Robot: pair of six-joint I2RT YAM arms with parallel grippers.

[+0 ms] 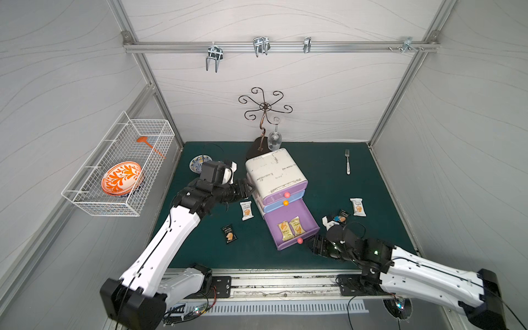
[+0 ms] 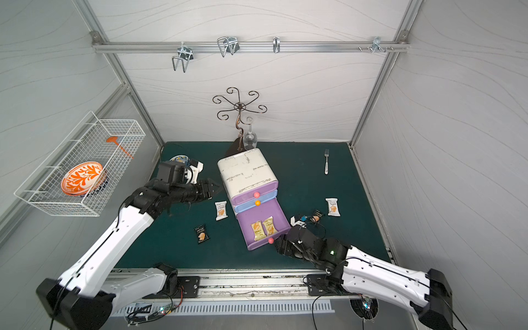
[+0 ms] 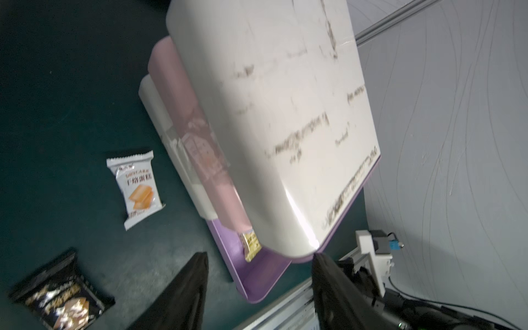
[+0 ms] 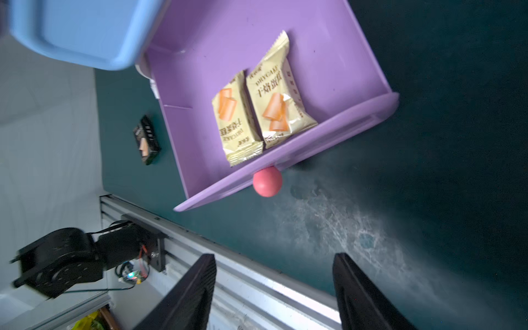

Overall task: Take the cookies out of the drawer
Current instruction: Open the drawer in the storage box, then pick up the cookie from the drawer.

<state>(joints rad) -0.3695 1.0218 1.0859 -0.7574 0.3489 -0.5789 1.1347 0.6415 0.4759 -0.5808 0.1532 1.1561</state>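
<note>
1. The right gripper (image 4: 274, 291) has its black jaws apart and empty. It is low over the dark green table mat (image 4: 428, 200), just beside the round pink knob (image 4: 267, 181) of the pulled-out purple plastic bottom drawer (image 4: 328, 71), at its near right corner.
2. The left gripper (image 3: 260, 285) is likewise spread and empty, close by the left wall of the scuffed white plastic drawer cabinet (image 3: 285, 100).
3. Two yellow cookie packets (image 4: 271, 100) lie side by side, touching, against the drawer's front wall.
4. Out on the mat, a white cookie packet (image 1: 246, 210) and a black cookie packet (image 1: 229, 233) lie left of the cabinet. A second white packet (image 1: 358, 207) and a second black packet (image 1: 343, 216) lie to its right.
5. By my reckoning four packets are out and two are not, so this is a gap between picks. The next move calls for reaching over the front wall and pinching one flat packet by an edge. Its neighbour may drag along.
6. The second black packet is partly hidden behind the right wrist's white camera mount (image 1: 328, 221). The two upper drawers (image 1: 297, 193) are shut, so their contents are unseen. The left wrist view is blurred.
</note>
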